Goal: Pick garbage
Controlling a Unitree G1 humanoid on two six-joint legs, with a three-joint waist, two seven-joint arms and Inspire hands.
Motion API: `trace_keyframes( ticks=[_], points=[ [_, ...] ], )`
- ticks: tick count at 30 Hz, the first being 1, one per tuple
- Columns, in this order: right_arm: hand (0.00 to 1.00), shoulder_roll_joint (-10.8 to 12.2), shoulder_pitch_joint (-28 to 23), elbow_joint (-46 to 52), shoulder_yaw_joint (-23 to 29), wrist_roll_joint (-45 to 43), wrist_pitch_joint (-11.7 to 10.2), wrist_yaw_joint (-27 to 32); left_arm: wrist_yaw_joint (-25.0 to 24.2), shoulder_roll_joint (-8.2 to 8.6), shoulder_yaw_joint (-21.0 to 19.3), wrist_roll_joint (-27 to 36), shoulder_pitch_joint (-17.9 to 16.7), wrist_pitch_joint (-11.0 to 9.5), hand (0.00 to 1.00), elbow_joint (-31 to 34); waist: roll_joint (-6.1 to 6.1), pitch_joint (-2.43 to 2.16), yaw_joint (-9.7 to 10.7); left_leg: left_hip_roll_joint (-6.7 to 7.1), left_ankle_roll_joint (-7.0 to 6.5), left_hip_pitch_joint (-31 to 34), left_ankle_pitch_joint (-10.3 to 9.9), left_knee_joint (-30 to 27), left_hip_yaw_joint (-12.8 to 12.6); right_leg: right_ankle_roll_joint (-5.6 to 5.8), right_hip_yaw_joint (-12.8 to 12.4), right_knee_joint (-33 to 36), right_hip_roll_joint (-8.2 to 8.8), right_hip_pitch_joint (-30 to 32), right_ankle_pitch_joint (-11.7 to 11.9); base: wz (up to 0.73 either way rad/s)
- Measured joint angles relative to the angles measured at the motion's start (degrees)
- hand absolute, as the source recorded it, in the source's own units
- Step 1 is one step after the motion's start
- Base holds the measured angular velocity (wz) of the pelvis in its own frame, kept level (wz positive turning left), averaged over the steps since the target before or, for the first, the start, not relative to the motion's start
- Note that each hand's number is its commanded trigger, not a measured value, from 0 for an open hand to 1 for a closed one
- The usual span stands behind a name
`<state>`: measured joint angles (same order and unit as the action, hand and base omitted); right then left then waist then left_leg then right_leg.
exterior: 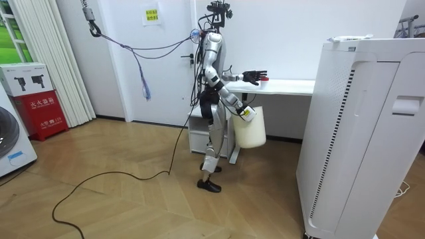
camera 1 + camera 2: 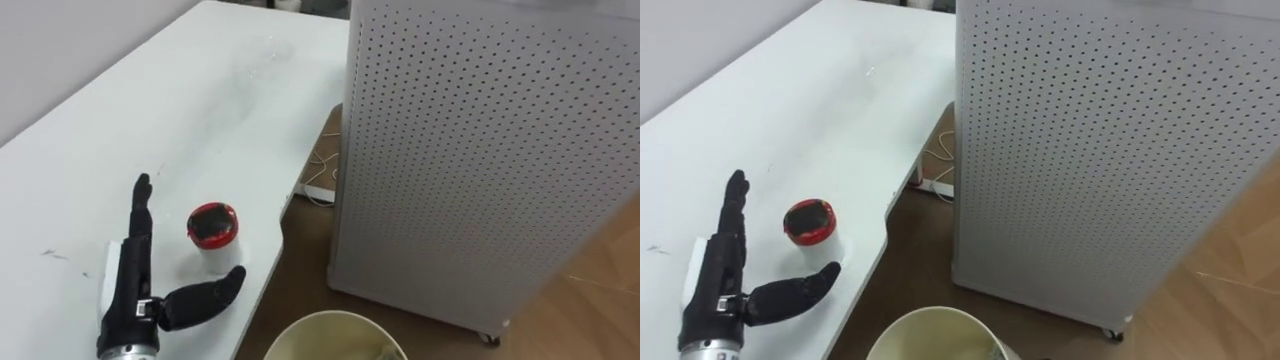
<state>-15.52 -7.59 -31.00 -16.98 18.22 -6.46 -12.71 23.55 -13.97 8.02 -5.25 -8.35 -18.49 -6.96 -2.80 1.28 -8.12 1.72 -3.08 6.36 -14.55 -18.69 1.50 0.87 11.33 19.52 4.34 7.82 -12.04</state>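
A small white cup with a red rim and dark contents stands near the white table's front edge. My left hand is held above the table just left of it, open, with fingers straight and the thumb reaching out below the cup in my view, not touching it. In the room view this hand is stretched over the table beside the red cup. A cream waste bin hangs below the table edge at my right hand, which is at its rim.
A tall white perforated appliance stands on the wooden floor right of the table. White cables lie on the floor between them. I stand at the table's end, facing it.
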Motion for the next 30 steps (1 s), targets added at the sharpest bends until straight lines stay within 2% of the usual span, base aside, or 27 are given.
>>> trace_keyframes(
  ticks=[2,5,13,20,30],
  points=[
    [1.00,0.4,0.0,-0.1,-0.4,-0.6,0.0,-0.3,-1.1,0.02,0.5,-0.1,-0.3,0.7,0.00,0.0,-0.51,0.01,0.1,-0.04,0.00,0.1,0.0,0.0,0.0,0.00,0.0,-0.1,-0.05,0.0,0.0,0.00],
    [1.00,0.4,-0.1,-0.2,-0.9,-0.6,0.0,-1.2,-2.1,0.00,1.3,-0.1,-0.3,0.8,0.00,0.0,-0.88,-0.09,0.2,-0.06,0.00,0.1,0.0,0.0,0.1,0.00,0.1,-0.3,-0.08,-0.1,0.0,0.00],
    [1.00,0.5,-0.1,-0.2,-1.2,-1.9,0.0,-2.5,-4.0,0.38,2.8,0.2,-1.3,0.8,0.00,-0.6,-0.96,-0.17,1.4,-0.03,0.00,-0.1,0.0,-0.2,0.4,0.00,0.7,-0.8,-0.12,-1.0,0.1,0.04],
    [1.00,0.7,-0.2,-0.2,-2.1,-4.3,0.0,-2.5,-4.1,1.19,3.9,1.4,-1.2,0.8,0.00,-2.2,-0.96,-0.18,1.9,-0.04,0.00,-0.1,0.0,-0.6,0.6,-0.09,1.4,-0.8,0.01,-1.3,0.3,0.02],
    [1.00,0.7,-0.2,0.1,-2.0,-5.3,0.0,-2.7,-2.3,1.17,4.2,2.4,-1.2,0.8,0.00,-2.8,-0.87,-0.18,2.9,-0.06,0.02,-0.1,0.0,-0.6,1.0,-0.08,1.4,-0.9,-0.08,-1.4,0.5,0.00]
  ],
)
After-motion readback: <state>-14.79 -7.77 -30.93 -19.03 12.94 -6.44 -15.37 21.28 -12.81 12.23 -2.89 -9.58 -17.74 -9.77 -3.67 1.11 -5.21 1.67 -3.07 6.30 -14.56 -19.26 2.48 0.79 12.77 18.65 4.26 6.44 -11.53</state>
